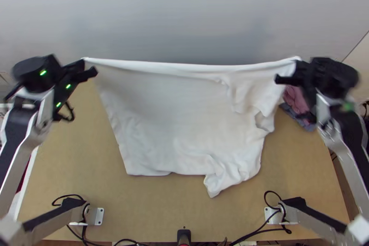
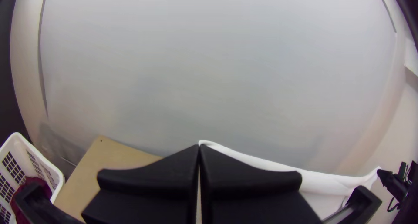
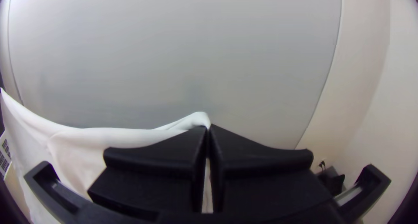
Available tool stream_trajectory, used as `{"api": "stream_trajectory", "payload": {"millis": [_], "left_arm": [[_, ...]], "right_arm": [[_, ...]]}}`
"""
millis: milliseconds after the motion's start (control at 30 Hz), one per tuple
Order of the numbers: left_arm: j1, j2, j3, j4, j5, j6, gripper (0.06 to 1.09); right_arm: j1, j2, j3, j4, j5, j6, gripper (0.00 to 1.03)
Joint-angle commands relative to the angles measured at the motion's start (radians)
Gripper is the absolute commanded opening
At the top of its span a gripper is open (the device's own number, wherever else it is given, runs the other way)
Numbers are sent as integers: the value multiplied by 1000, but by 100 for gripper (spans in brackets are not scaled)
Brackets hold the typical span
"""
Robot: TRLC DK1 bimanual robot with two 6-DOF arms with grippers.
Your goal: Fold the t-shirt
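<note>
T-shirt [image 1: 177, 112] — spread between left tool [image 1: 83, 68] and right tool [image 1: 296, 71]

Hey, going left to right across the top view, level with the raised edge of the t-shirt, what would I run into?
Left arm's tool → white t-shirt, its far edge stretched between the two tools → right arm's tool.
</note>
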State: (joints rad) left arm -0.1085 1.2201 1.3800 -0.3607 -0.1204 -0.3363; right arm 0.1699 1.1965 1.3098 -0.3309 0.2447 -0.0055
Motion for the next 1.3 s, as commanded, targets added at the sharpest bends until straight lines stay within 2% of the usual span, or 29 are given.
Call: {"api": "stream_trajectory", "payload": {"millis": [0, 367, 633, 1100, 1167, 1267], "left_arm": [[33, 268, 24, 174, -8, 13, 10], [44, 601, 113, 371, -32, 66, 10], [70, 811, 284, 373, -32, 68, 10], [36, 1023, 407, 373, -33, 68, 10], [36, 1050, 439, 364, -35, 69, 10], [36, 1078, 465, 355, -36, 69, 10]], "right_arm": [[-20, 302, 51, 141, 1, 41, 3], [-32, 687, 290, 159, 2, 114, 3], [-49, 896, 463, 121, 22, 154, 3], [-53, 1031, 589, 1, 16, 268, 3], [-55, 1049, 615, -22, 13, 289, 7], [-50, 1083, 677, -106, 13, 326, 19]]}}
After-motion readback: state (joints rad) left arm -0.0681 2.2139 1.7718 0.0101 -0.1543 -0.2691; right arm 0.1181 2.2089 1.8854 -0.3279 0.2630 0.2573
